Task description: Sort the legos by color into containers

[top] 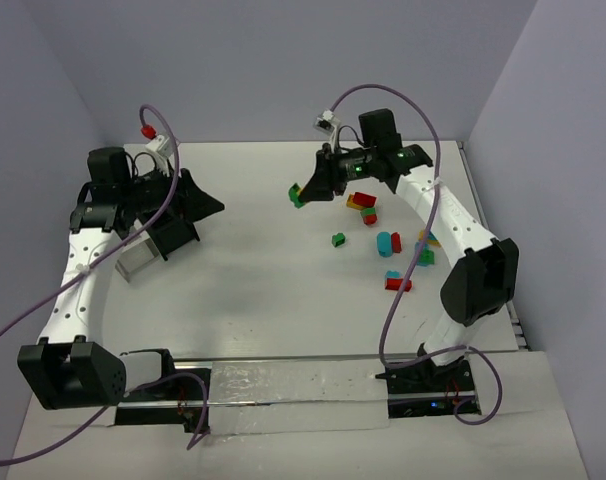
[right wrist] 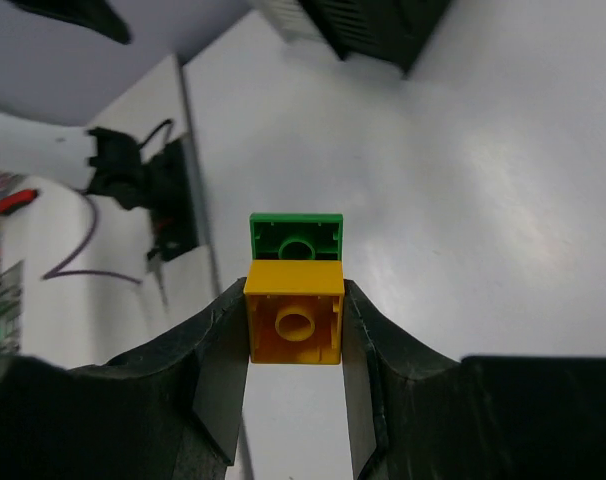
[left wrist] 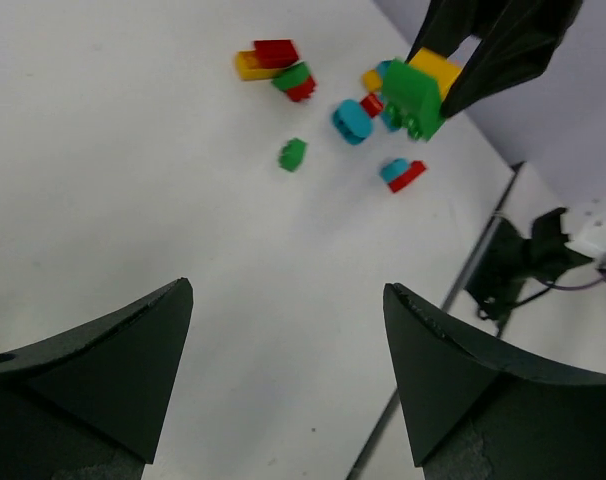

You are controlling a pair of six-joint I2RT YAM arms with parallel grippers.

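The right gripper [right wrist: 295, 292] is shut tight on a yellow brick [right wrist: 295, 328], with one finger pressed on each side of it. A green brick [right wrist: 296, 236] is stuck to the yellow brick and pokes out past the fingertips. In the top view these two bricks sit a little above the middle of the frame, and they look lifted off the table [top: 253, 300]. The left gripper [left wrist: 288, 295] is wide open and has nothing between its fingers. In the top view it is on the left side of the frame, just above a black bin [top: 175, 238]. A white bin [top: 138, 262] touches the black bin on its lower left. I cannot tell if anything is inside them. The other legos [top: 388, 243] lie loose on the table, right of the middle in the top view, well apart from both bins. In the left wrist view they are spread near the top of the frame. A small green lego [left wrist: 292, 154] lies alone at the low left edge of the group. A cyan lego [left wrist: 351, 122] lies near it, up and to the right. A yellow and red pair [left wrist: 263, 60] lies at the upper left of the group, and the two touch.
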